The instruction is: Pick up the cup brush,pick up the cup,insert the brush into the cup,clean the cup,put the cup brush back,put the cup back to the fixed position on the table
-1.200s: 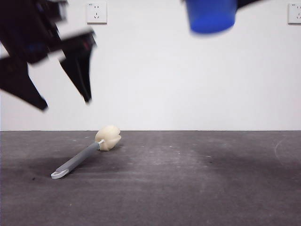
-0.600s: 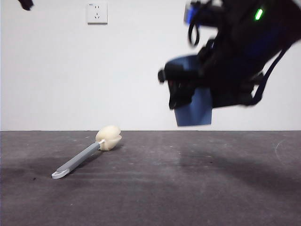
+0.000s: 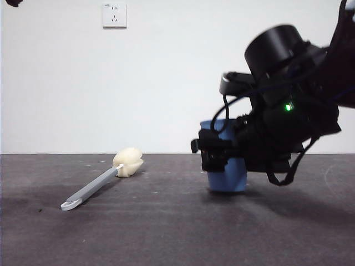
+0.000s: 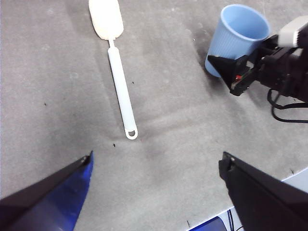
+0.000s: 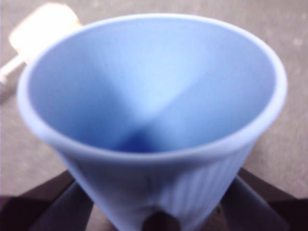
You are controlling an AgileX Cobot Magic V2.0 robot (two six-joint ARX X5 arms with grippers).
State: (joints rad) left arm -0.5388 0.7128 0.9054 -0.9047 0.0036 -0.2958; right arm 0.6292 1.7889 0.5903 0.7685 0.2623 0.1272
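The blue ribbed cup (image 3: pixel 227 180) stands upright with its base down at the table (image 3: pixel 166 227), right of centre. My right gripper (image 3: pixel 221 156) is shut on its wall. The right wrist view looks down into the empty cup (image 5: pixel 154 91), with a dark jaw on each side of it. The cup brush (image 3: pixel 100 183) lies flat on the table to the left, with its cream sponge head (image 3: pixel 128 162) towards the wall and its white loop towards the camera. My left gripper (image 4: pixel 156 161) hangs open high above the brush (image 4: pixel 120 86), holding nothing. From up there I also see the cup (image 4: pixel 236 36).
A white wall with a socket (image 3: pixel 114 15) runs behind the table. The left arm shows only as a black tip (image 3: pixel 12 3) at the top left corner. The table's near edge (image 4: pixel 269 190) shows in the left wrist view.
The right arm has come down with the cup, from high in the air to the table surface. The left arm has lifted up out of the front view. The brush has not moved.
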